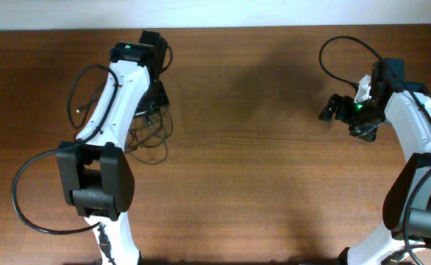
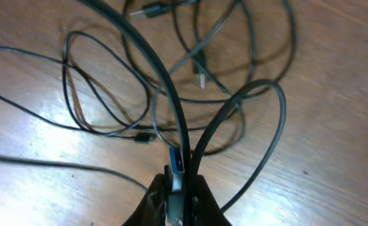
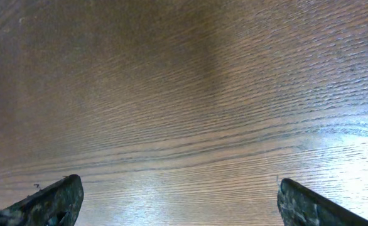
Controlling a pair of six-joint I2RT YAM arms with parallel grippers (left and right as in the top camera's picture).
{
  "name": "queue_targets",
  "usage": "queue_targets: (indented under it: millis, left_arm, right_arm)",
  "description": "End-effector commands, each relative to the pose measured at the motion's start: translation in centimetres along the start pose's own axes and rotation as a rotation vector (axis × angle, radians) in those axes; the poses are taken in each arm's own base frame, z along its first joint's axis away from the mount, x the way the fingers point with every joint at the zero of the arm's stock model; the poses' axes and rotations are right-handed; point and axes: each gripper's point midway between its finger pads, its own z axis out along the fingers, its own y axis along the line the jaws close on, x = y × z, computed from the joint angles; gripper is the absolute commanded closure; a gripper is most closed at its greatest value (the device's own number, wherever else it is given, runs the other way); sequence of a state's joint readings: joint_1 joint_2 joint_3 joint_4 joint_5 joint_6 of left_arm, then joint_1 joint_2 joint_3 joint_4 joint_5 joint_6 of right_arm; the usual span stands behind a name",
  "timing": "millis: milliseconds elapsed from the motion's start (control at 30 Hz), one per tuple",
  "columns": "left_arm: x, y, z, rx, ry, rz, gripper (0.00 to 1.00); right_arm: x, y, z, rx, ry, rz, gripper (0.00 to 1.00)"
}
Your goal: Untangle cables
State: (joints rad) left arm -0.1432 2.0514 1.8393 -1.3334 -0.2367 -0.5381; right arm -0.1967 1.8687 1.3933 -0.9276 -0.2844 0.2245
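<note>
The cables [image 2: 108, 107] lie in loose, overlapping black loops on the wooden table, with small plug ends [image 2: 147, 10] among them. In the overhead view they are a small tangle [image 1: 151, 134] just below my left gripper [image 1: 155, 101]. My left gripper [image 2: 179, 185] is shut on one cable, pinching it beside a blue and silver plug [image 2: 178, 162]. Two strands rise from the jaws, and one bends into a wide loop [image 2: 278, 107]. My right gripper [image 3: 181, 202] is far off at the table's right [image 1: 348, 120], open wide over bare wood, with nothing between its fingers [image 3: 52, 202].
Thicker black arm cables arc beside the left arm [image 1: 24, 184] and above the right arm [image 1: 340, 44]. The table's far edge [image 1: 215, 28] runs along the top of the overhead view. Bare wood [image 1: 252, 147] separates the two arms.
</note>
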Motion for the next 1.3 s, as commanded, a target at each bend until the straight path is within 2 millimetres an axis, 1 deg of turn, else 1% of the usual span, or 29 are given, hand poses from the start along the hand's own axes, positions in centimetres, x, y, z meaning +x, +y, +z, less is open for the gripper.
queue_targets:
  millis: [0, 67, 133, 167, 200, 233, 267, 300, 333, 367, 433, 467, 567, 1267]
  left_arm:
    - [-1.0, 0.9, 0.1, 0.019, -0.017, -0.040, 1.00]
    - [-1.4, 0.9, 0.1, 0.026, -0.031, -0.050, 1.00]
    - [-1.8, 0.8, 0.1, 0.032, -0.044, -0.054, 0.97]
    - [-1.9, 0.7, 0.1, 0.035, -0.048, -0.055, 0.94]
    - [-2.0, 0.7, 0.1, 0.038, -0.054, -0.056, 0.93]
    - [-2.3, 0.5, 0.1, 0.043, -0.063, -0.059, 0.87]
    - [-2.5, 0.4, 0.1, 0.049, -0.072, -0.061, 0.71]
    - [-2.5, 0.4, 0.1, 0.050, -0.074, -0.062, 0.62]
    - [-2.6, 0.4, 0.1, 0.050, -0.075, -0.062, 0.45]
    - [-2.6, 0.4, 0.1, 0.050, -0.075, -0.062, 0.38]
    - [-2.6, 0.4, 0.1, 0.050, -0.075, -0.062, 0.12]
    - [-2.6, 0.4, 0.1, 0.050, -0.075, -0.062, 0.05]
    - [-2.6, 0.4, 0.1, 0.050, -0.075, -0.062, 0.01]
    - [-2.6, 0.4, 0.1, 0.050, -0.075, -0.062, 0.01]
  right_arm:
    - [0.1, -0.2, 0.2, 0.010, 0.004, -0.006, 0.02]
    - [0.1, -0.2, 0.2, 0.010, 0.004, -0.006, 0.02]
    - [0.0, -0.2, 0.2, 0.010, 0.003, -0.006, 0.02]
    - [0.1, -0.2, 0.2, 0.010, 0.004, -0.006, 0.01]
    - [0.1, -0.2, 0.2, 0.010, 0.004, -0.006, 0.02]
    - [0.1, -0.2, 0.2, 0.010, 0.004, -0.006, 0.02]
    - [0.0, -0.2, 0.2, 0.010, 0.003, -0.006, 0.02]
    - [0.1, -0.2, 0.2, 0.010, 0.004, -0.006, 0.02]
    - [0.0, -0.2, 0.2, 0.010, 0.003, -0.006, 0.02]
    - [0.1, -0.2, 0.2, 0.010, 0.004, -0.006, 0.02]
    - [0.1, -0.2, 0.2, 0.010, 0.004, -0.006, 0.02]
    - [0.1, -0.2, 0.2, 0.010, 0.004, -0.006, 0.02]
    - [0.0, -0.2, 0.2, 0.010, 0.003, -0.006, 0.02]
    - [0.0, -0.2, 0.2, 0.010, 0.003, -0.006, 0.02]
